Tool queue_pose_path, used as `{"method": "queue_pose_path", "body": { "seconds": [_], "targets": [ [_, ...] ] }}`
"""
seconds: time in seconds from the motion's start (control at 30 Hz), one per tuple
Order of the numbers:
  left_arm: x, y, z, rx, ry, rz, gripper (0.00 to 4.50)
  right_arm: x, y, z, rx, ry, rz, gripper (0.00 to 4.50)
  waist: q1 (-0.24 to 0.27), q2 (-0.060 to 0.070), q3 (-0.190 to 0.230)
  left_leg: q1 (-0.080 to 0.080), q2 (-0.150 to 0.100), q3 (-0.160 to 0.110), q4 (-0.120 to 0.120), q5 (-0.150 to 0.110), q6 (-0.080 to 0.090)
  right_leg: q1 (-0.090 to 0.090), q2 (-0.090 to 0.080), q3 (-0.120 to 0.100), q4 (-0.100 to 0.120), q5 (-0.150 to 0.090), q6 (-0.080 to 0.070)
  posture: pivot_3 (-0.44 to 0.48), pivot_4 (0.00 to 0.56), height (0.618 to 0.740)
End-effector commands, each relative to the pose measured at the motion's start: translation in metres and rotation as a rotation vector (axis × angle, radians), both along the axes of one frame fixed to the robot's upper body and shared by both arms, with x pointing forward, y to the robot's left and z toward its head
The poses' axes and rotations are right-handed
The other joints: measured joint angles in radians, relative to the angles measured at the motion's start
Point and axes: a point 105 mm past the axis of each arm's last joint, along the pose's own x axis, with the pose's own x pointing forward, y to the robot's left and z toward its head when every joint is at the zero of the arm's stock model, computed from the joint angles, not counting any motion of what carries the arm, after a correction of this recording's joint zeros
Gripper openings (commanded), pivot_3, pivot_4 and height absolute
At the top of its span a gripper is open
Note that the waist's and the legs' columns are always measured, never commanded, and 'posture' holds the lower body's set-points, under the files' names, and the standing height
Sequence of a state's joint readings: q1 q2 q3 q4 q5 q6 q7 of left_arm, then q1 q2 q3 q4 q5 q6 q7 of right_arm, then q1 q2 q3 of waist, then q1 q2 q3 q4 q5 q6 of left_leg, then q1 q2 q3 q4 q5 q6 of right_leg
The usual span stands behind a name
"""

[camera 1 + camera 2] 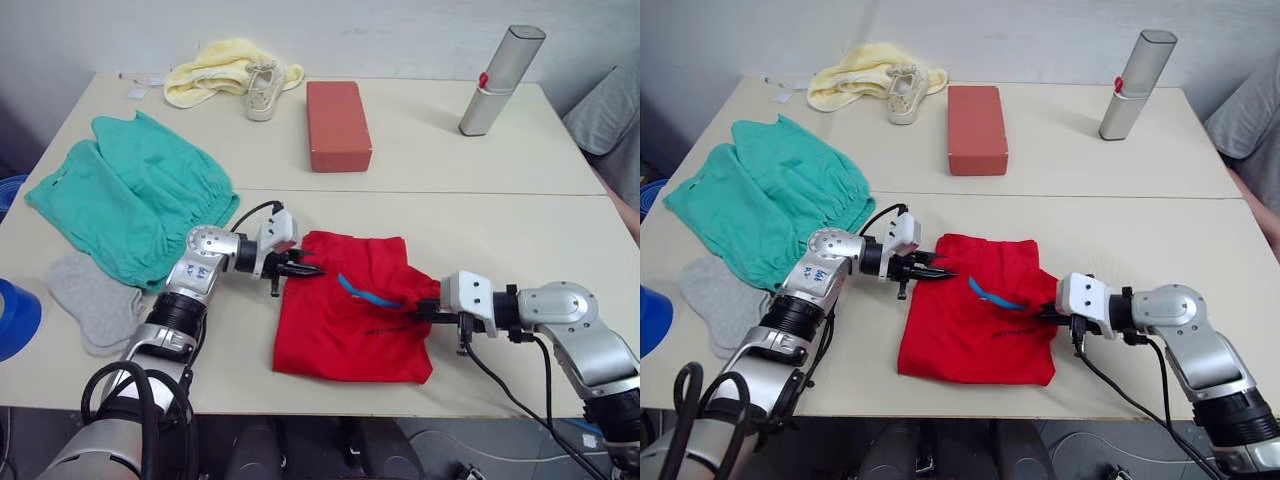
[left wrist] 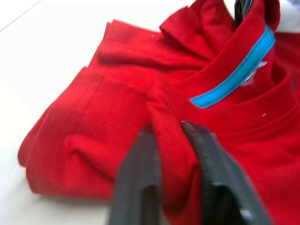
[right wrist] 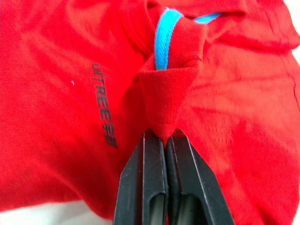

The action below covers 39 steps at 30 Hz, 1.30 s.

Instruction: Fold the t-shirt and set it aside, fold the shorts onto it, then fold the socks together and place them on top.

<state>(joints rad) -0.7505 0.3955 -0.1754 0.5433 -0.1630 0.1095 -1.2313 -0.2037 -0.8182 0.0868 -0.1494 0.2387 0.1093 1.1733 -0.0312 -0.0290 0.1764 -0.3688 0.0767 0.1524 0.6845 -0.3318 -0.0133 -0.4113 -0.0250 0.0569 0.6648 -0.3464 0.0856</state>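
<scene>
The t-shirt (image 1: 345, 315) lay partly folded at lower centre of the head view, on the near table (image 1: 500, 230), blue collar band uppermost. It read as soft, light cotton: it bunched into ridges where pinched and sagged between the two holds, so it would likely drape and slip out of shape if lifted from one point only. Judged best held at doubled edges or seams near the collar, one hold per side, as here.

The left gripper (image 1: 300, 268) sat at the shirt's upper left edge. In the left wrist view its fingers (image 2: 136, 187) were clamped on a raised ridge of red cloth beside the collar. The right gripper (image 1: 428, 316) met the shirt's right edge; in the right wrist view its fingers (image 3: 150, 187) were pressed nearly together, with a thin peak of fabric caught between them, just below the collar band.

The shorts (image 1: 130, 195) lay spread at the left of the frame, apart from the shirt. The socks (image 1: 95, 300) lay at lower left, touching the shorts' lower edge. Neither looked folded yet.

Farther off, on the far table: a pale yellow cloth (image 1: 215, 70) with a small shoe (image 1: 263, 90) at upper left, a red block (image 1: 338, 125) at upper centre, a silver canister (image 1: 500, 80) at upper right.
</scene>
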Motion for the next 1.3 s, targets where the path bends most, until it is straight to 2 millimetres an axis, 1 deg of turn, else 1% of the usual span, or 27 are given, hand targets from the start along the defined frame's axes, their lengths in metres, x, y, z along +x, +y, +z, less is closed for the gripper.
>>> {"method": "queue_pose_path", "body": {
  "seconds": [0.03, 0.1, 0.17, 0.27, 0.37, 0.43, 0.63, 0.77, 0.87, 0.97, 1.03, 1.13, 1.17, 1.2, 1.23, 1.27, 1.3],
  "targets": [
    [0.000, 0.007, 0.023, -0.100, -0.023, 0.025, 0.05, 0.006, -0.002, 0.020, 0.057, -0.049, -0.005, 0.00, 0.000, 0.000, 0.000, 0.000, 0.000, 0.000, 0.000, 0.000, 0.000, 0.000, 0.000, 0.000, 0.000, 0.000, 0.000, 0.000, 0.150, 0.740],
    [-0.002, 0.013, 0.032, -0.172, -0.008, 0.036, 0.05, 0.014, -0.003, 0.029, 0.093, -0.060, -0.033, 0.00, -0.002, 0.000, 0.000, 0.000, 0.000, 0.000, 0.000, 0.000, 0.000, 0.000, 0.000, 0.000, 0.000, 0.000, 0.000, 0.000, 0.150, 0.740],
    [0.000, 0.020, 0.036, -0.202, -0.010, 0.080, 0.05, 0.022, -0.004, 0.037, 0.110, -0.078, -0.056, 0.00, -0.001, 0.000, 0.000, 0.000, 0.000, 0.000, 0.000, 0.000, 0.000, 0.000, 0.000, 0.000, 0.001, 0.000, 0.000, 0.000, 0.150, 0.740],
    [0.005, 0.028, 0.036, -0.213, -0.018, 0.143, 0.05, 0.038, -0.006, 0.047, 0.123, -0.115, -0.114, 0.00, -0.001, 0.000, 0.000, 0.000, 0.000, 0.000, 0.001, 0.000, 0.000, 0.000, 0.000, 0.000, 0.002, 0.000, 0.000, 0.000, 0.150, 0.740],
    [0.008, 0.033, 0.029, -0.207, -0.008, 0.193, 0.05, 0.052, -0.008, 0.049, 0.111, -0.139, -0.168, 0.00, -0.001, 0.000, 0.000, 0.000, 0.000, 0.000, 0.001, 0.000, 0.000, -0.001, 0.000, 0.000, 0.002, 0.000, 0.000, 0.000, 0.150, 0.740],
    [0.011, 0.033, 0.025, -0.199, -0.006, 0.226, 0.05, 0.061, -0.008, 0.049, 0.108, -0.147, -0.203, 0.00, -0.001, 0.000, 0.000, 0.000, 0.000, 0.001, 0.001, 0.000, 0.000, -0.001, 0.000, 0.000, 0.002, 0.000, 0.000, 0.000, 0.150, 0.740],
    [0.021, 0.032, 0.018, -0.190, -0.021, 0.317, 0.05, 0.081, -0.006, 0.040, 0.088, -0.165, -0.296, 0.00, -0.001, 0.000, 0.000, 0.000, 0.000, 0.001, 0.001, 0.000, 0.000, -0.001, -0.001, 0.001, 0.002, 0.000, 0.000, 0.000, 0.150, 0.740],
    [0.025, 0.032, 0.013, -0.181, -0.012, 0.348, 0.05, 0.088, -0.008, 0.032, 0.080, -0.139, -0.358, 0.00, -0.003, 0.000, 0.000, 0.000, 0.000, 0.001, 0.001, 0.000, 0.000, -0.002, 0.000, 0.000, 0.003, 0.000, 0.000, 0.000, 0.150, 0.740],
    [0.029, 0.034, 0.007, -0.174, 0.021, 0.396, 0.05, 0.088, -0.012, 0.030, 0.113, -0.105, -0.391, 0.00, -0.003, 0.000, 0.000, 0.000, 0.000, 0.002, 0.001, 0.000, 0.000, -0.002, 0.000, 0.001, 0.003, 0.000, 0.000, 0.000, 0.150, 0.740],
    [0.033, 0.039, 0.004, -0.177, 0.021, 0.455, 0.79, 0.086, -0.015, 0.032, 0.131, -0.108, -0.400, 0.66, -0.004, 0.000, 0.000, 0.000, 0.001, 0.002, 0.001, 0.000, -0.001, -0.002, 0.000, 0.001, 0.004, 0.000, 0.000, 0.000, 0.150, 0.740],
    [0.034, 0.042, 0.006, -0.182, -0.003, 0.467, 1.41, 0.083, -0.017, 0.034, 0.123, -0.128, -0.389, 1.32, -0.003, 0.000, 0.000, 0.000, 0.001, 0.002, 0.001, 0.000, -0.001, -0.002, 0.000, 0.001, 0.004, 0.000, 0.000, 0.000, 0.150, 0.740],
    [0.030, 0.052, 0.011, -0.195, -0.058, 0.472, 2.39, 0.077, -0.030, 0.047, 0.146, -0.187, -0.400, 2.37, -0.003, 0.000, 0.000, 0.000, 0.000, 0.002, 0.000, 0.000, -0.001, -0.002, 0.000, 0.001, 0.004, 0.000, 0.000, 0.000, 0.150, 0.740],
    [0.028, 0.056, 0.013, -0.197, -0.075, 0.473, 2.65, 0.075, -0.034, 0.053, 0.166, -0.210, -0.400, 2.66, -0.004, 0.000, 0.000, 0.000, 0.000, 0.002, 0.000, 0.000, -0.001, -0.002, 0.000, 0.001, 0.003, 0.000, 0.000, 0.000, 0.150, 0.740],
    [0.026, 0.062, 0.023, -0.230, -0.134, 0.468, 2.70, 0.066, -0.034, 0.064, 0.226, -0.208, -0.370, 3.09, -0.004, 0.000, 0.000, 0.000, 0.001, 0.002, 0.000, 0.000, -0.001, -0.002, 0.000, 0.001, 0.004, 0.000, 0.000, 0.000, 0.150, 0.740],
    [0.023, 0.066, 0.031, -0.253, -0.175, 0.465, 2.70, 0.059, -0.033, 0.071, 0.268, -0.205, -0.345, 3.38, -0.004, 0.000, 0.000, 0.000, 0.001, 0.002, 0.000, 0.000, -0.001, -0.002, 0.000, 0.001, 0.004, 0.000, 0.000, 0.000, 0.150, 0.740],
    [0.017, 0.067, 0.042, -0.302, -0.213, 0.430, 2.70, 0.046, -0.025, 0.078, 0.308, -0.195, -0.281, 3.74, -0.003, 0.000, 0.000, 0.000, 0.001, 0.002, 0.000, 0.000, -0.001, -0.002, 0.000, 0.001, 0.004, 0.000, 0.000, 0.000, 0.150, 0.740],
    [0.010, 0.065, 0.048, -0.322, -0.236, 0.389, 2.70, 0.034, -0.015, 0.077, 0.316, -0.157, -0.224, 3.74, -0.004, 0.001, 0.000, 0.000, 0.001, 0.002, 0.000, 0.000, -0.001, -0.002, 0.000, 0.001, 0.004, 0.000, 0.000, 0.000, 0.150, 0.740]
  ]
}}
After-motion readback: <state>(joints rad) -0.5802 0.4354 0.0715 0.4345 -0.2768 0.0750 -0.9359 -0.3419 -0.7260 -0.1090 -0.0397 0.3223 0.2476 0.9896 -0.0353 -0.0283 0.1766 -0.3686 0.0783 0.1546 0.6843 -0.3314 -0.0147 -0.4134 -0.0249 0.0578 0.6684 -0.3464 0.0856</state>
